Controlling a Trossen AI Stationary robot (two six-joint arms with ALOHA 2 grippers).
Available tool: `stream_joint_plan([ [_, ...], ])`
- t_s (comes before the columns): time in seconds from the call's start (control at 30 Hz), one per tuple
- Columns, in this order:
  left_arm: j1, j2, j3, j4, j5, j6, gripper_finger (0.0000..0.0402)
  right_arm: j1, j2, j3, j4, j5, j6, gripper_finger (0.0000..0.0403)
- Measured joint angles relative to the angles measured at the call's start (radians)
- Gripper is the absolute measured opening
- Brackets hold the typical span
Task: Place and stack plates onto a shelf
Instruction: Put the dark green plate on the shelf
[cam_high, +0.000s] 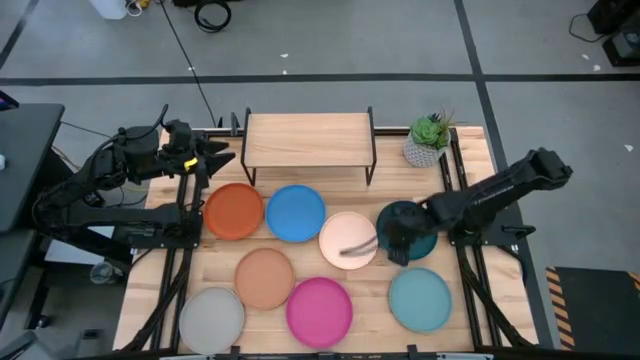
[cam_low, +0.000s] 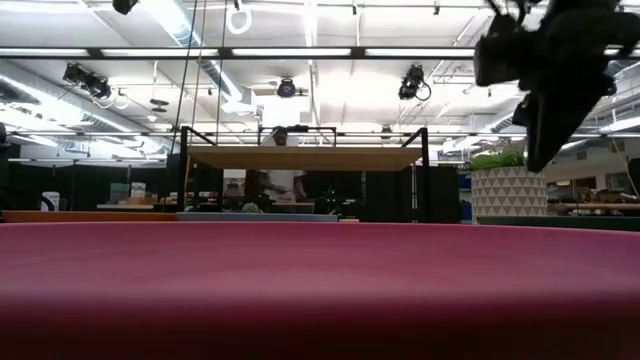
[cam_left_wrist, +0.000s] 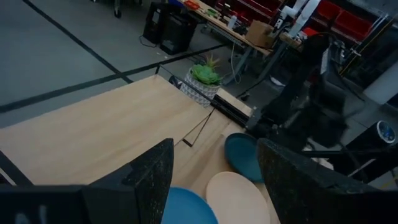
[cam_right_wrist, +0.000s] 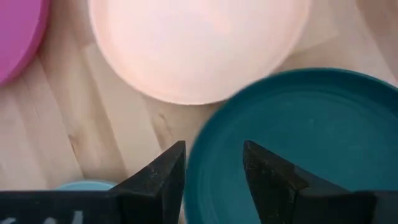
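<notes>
The light-wood shelf (cam_high: 310, 138) stands at the table's far side on black legs. Eight plates lie flat on the table: orange (cam_high: 234, 211), blue (cam_high: 296, 213), cream (cam_high: 345, 232), dark teal (cam_high: 418, 238), tan (cam_high: 265, 277), magenta (cam_high: 319, 308), light teal (cam_high: 419, 298), grey (cam_high: 212, 318). My right gripper (cam_high: 393, 243) (cam_right_wrist: 214, 165) is open and hovers above the dark teal plate's (cam_right_wrist: 311, 143) rim on the side toward the cream plate (cam_right_wrist: 193, 43); its fingers straddle that rim from above. My left gripper (cam_high: 222, 157) (cam_left_wrist: 214, 180) is open and raised by the shelf's left end.
A potted plant (cam_high: 428, 140) stands at the shelf's right end. In the low view the magenta plate (cam_low: 320, 290) fills the foreground, with the shelf (cam_low: 305, 158) behind it and my right gripper (cam_low: 540, 120) well above table level. The shelf top is bare.
</notes>
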Motion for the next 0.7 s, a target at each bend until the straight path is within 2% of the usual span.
stream_joint_plan([
  [0.1,0.0,0.0,0.0,0.0,0.0,0.064,0.0237,0.079,0.052,0.003,0.022,0.04,-0.01,0.0166],
  [0.23,0.0,0.0,0.0,0.0,-0.001,0.119,0.0237,0.128,0.136,0.003,0.03,0.045,0.0,0.0168],
  [0.53,0.0,0.0,0.0,-0.006,0.0,0.122,0.0237,0.138,0.255,0.003,0.032,0.022,0.066,0.0173],
  [0.7,0.0,0.0,0.0,-0.006,0.0,0.122,0.0237,0.138,0.285,0.003,0.034,0.058,0.066,0.0155],
])
